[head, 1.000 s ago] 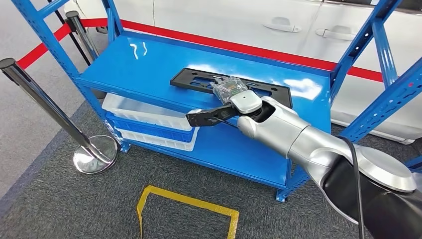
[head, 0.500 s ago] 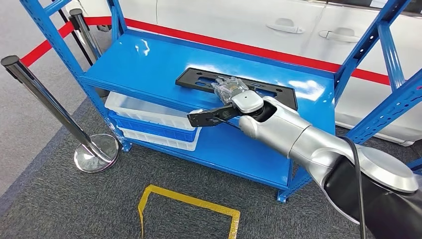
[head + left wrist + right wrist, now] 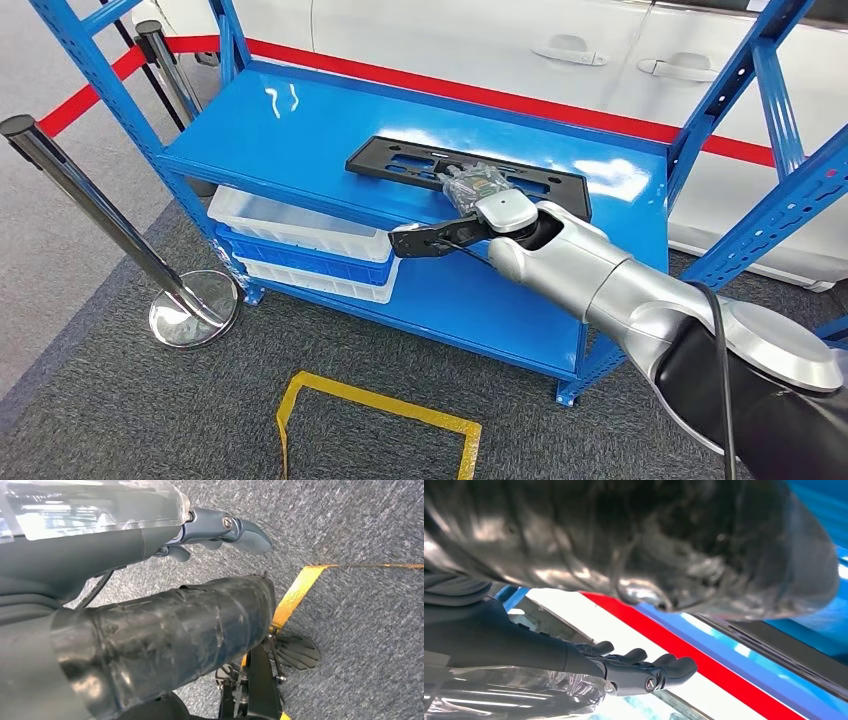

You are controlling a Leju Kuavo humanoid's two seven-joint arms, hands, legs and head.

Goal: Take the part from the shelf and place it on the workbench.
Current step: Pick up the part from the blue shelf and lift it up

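Since a second ago the right robot hand (image 3: 470, 188) has moved lower and slightly to the right over the black part (image 3: 400, 158) lying flat on the blue shelf (image 3: 280, 125), fingers extended and empty above it, apparently lining up a grasp.

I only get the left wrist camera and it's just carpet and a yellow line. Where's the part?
Observer: The black part lies flat on the blue shelf's top board.
Operator: Is a robot hand near it?
Observer: Yes, the right robot hand is over the part's near edge, fingers stretched out. I can't tell if it touches.
Operator: What's underneath?
Observer: White and blue bins stacked on the lower board.
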